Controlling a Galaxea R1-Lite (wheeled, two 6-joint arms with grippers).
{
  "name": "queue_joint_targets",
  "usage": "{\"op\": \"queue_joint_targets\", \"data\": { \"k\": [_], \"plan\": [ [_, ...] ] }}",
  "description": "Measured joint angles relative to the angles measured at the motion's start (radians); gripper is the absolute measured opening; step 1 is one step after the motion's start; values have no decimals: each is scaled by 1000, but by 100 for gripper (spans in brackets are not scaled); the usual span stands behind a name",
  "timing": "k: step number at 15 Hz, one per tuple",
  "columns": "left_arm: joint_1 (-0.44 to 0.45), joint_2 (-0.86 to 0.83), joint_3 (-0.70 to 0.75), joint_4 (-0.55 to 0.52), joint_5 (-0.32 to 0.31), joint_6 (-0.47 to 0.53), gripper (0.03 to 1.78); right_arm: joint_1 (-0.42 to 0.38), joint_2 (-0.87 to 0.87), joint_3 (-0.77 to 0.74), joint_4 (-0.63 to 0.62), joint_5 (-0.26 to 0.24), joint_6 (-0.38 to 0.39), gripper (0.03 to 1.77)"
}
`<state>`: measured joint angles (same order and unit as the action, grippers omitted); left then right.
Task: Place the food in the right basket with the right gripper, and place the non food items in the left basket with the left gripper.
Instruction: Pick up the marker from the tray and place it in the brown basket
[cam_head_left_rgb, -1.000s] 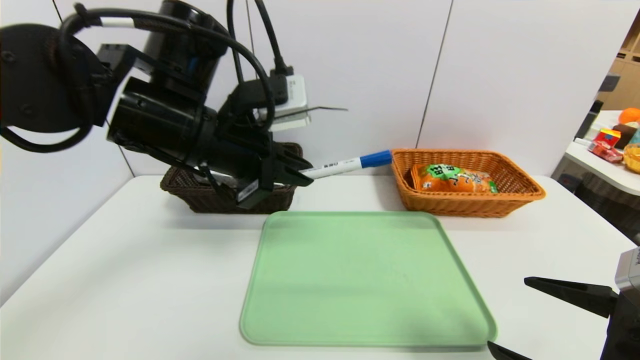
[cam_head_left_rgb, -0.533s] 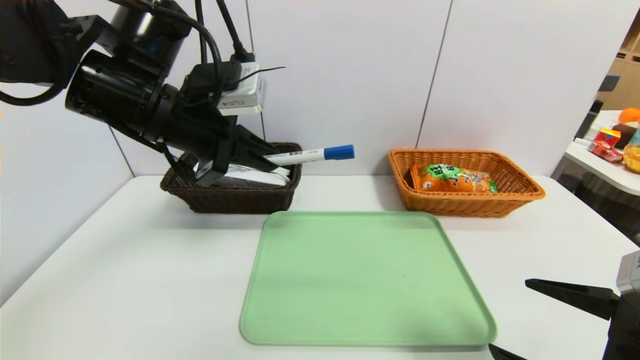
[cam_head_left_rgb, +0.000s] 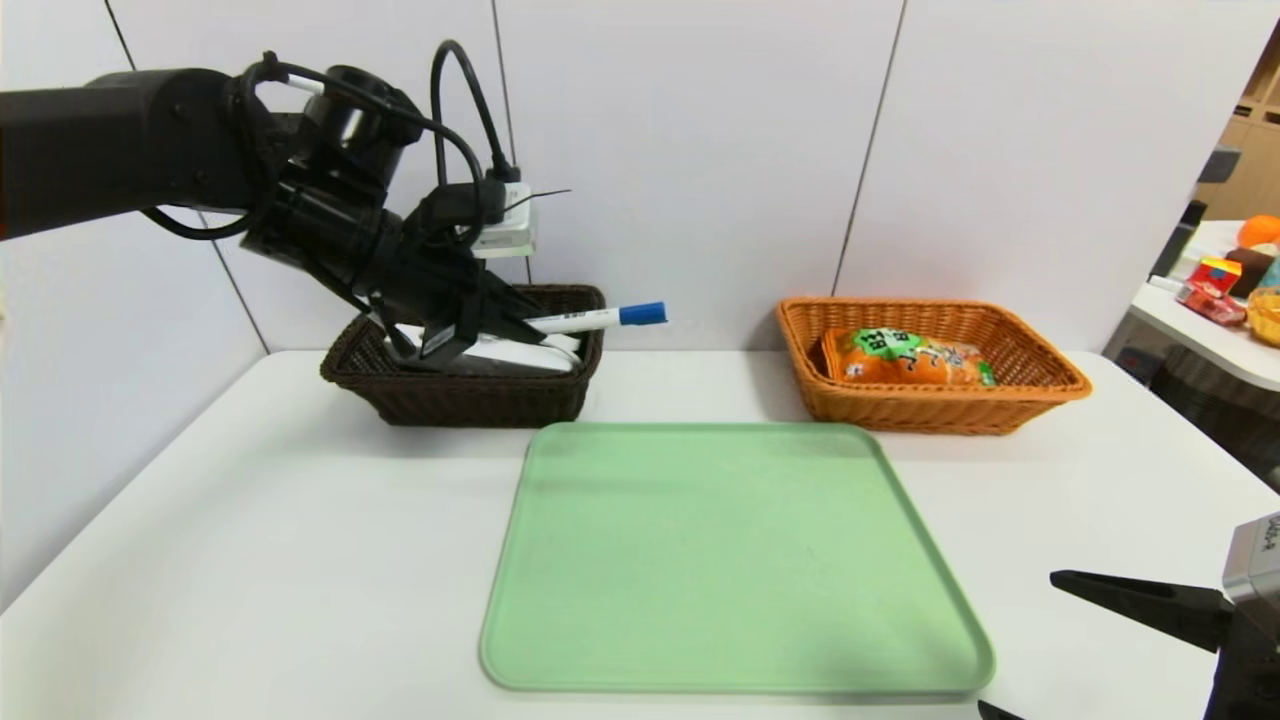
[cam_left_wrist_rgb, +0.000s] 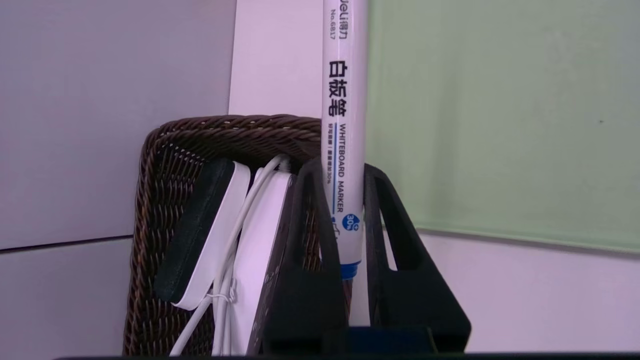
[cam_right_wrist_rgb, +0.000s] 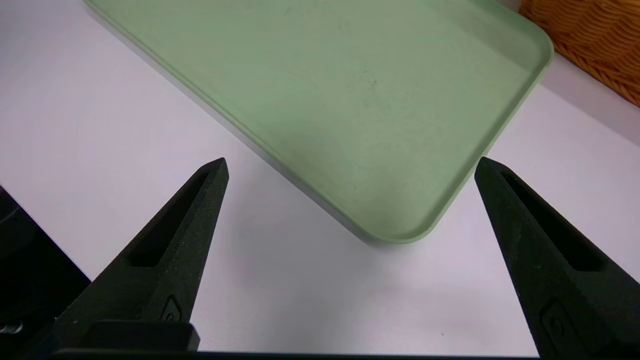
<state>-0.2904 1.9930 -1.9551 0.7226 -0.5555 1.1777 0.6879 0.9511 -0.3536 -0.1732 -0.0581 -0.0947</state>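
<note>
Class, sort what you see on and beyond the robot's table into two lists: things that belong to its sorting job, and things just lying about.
Part of the job:
- whiteboard marker, clamped in the left gripper
- dark brown wicker basket
- power strip
- eraser
- orange wicker basket
- orange snack bag
- right gripper, open near the tray

Lying about:
- orange fruit-like ball
- red packet

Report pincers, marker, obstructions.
Left pincer shut on white blue-capped marker, above dark brown wicker basket. Right pincer open, empty, by pale green tray's corner. No obstruction seen.
</note>
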Motion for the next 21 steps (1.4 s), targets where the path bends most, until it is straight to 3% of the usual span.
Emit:
{"op": "queue_joint_targets", "data": {
  "k": [5, 17, 21],
  "plan": [
    [75, 124, -19, -122, 1, 6, 18, -6, 6, 0, 0, 0, -4, 170],
    [220, 166, -34, -123, 16, 66, 18, -10, 19, 1, -1, -1, -17, 170],
    [229, 166, -36, -122, 71, 66, 18, -10, 22, 4, -18, -1, -19, 170]
  ]
}}
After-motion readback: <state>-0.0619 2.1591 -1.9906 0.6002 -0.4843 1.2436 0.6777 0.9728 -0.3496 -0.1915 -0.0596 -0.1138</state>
